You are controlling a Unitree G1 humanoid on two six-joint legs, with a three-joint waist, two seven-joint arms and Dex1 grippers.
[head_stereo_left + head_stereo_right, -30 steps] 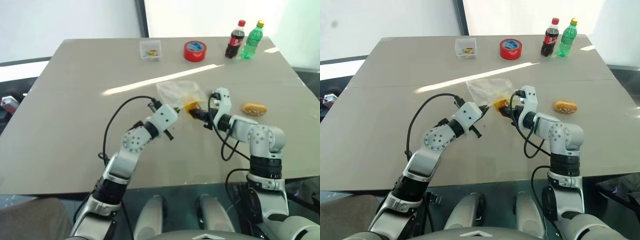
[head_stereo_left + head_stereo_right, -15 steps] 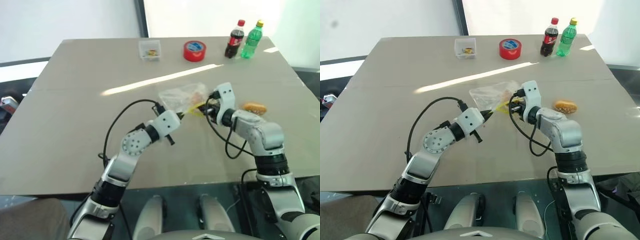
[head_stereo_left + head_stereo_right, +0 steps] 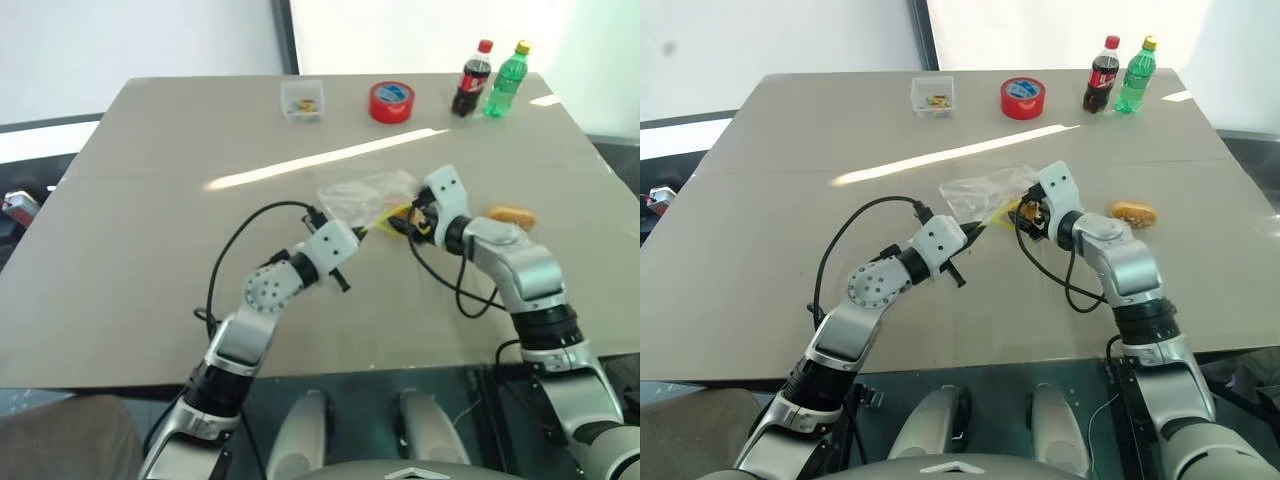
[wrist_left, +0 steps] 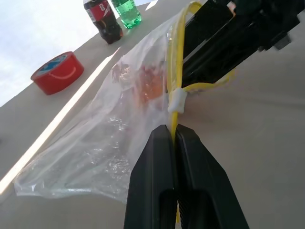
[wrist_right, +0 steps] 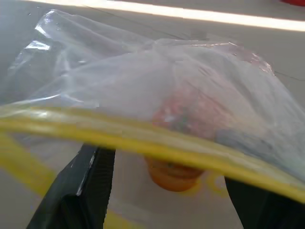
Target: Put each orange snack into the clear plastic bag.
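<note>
Across the grey desk (image 3: 150, 180) under window glare, my right claw (image 5: 157, 191) has spread its black fingers wide, dropping one speckled orange bun-like snack (image 5: 174, 169) at the mouth of the clear crinkly plastic bag (image 3: 365, 195). My left claw (image 4: 176, 138) stays pinched on its yellow strip. One down; the second bun (image 3: 511, 215) waits on the desk nearby.

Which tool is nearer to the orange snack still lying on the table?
Right. The right tool is at the bag's mouth, just left of that snack; the left tool pinches the bag's yellow strip farther left.
</note>
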